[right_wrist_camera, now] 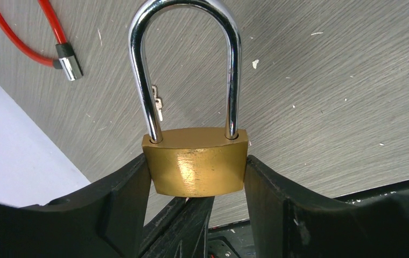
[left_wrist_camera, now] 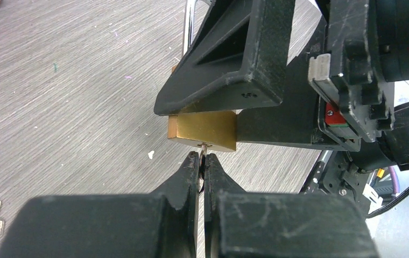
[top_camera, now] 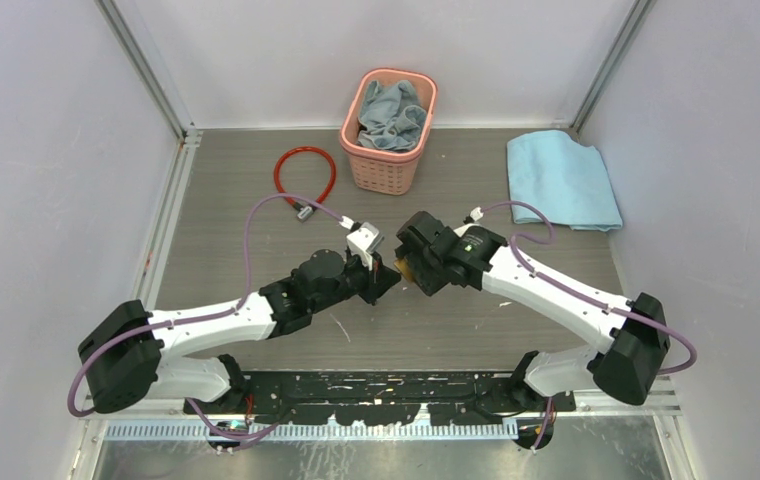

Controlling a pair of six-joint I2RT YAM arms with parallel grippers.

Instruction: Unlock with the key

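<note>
Probably a robotics lab, white enclosure walls (top_camera: 46, 150), aluminium frame posts (top_camera: 141, 65), grey worktable (top_camera: 236, 180)

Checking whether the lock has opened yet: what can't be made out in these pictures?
- Left wrist view: the key sits almost wholly inside the shut left claw; its turn is unreadable.
- Right wrist view: the keyhole lies hidden under the padlock body.
- Top view: the padlock is almost hidden by both arms.
</note>
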